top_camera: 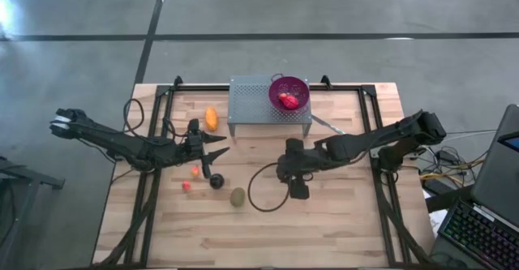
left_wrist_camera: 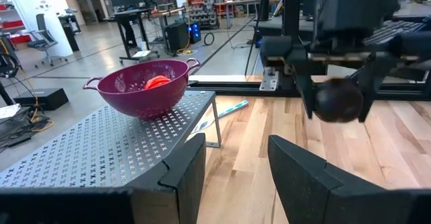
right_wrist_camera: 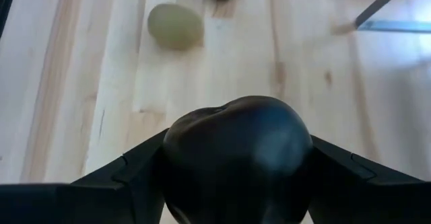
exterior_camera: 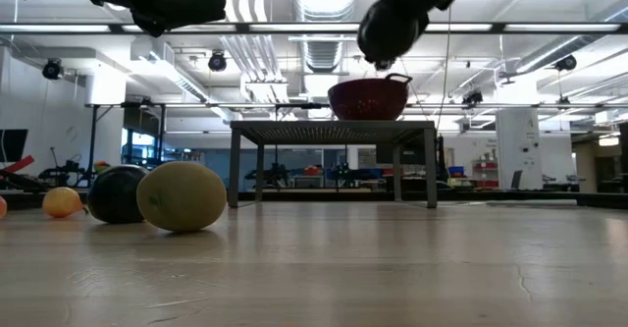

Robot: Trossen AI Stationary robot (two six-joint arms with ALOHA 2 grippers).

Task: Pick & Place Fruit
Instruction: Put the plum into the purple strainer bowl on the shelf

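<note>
Purple bowl (top_camera: 289,92) on the mesh stand (top_camera: 251,100) has red fruits (top_camera: 288,100). My right gripper (right_wrist_camera: 232,177) pinches a near-black round (right_wrist_camera: 236,157) above the table; left gripper (top_camera: 217,146) spread, empty. Orange fruit (top_camera: 212,118), small balls (top_camera: 191,178), dark round (top_camera: 216,182) and green oval (top_camera: 237,196) left on the wood.

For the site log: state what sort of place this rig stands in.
Probably a robotics lab or workshop: exposed ceiling ducts, workbenches with equipment behind the wooden table, and a laptop beside it.
</note>
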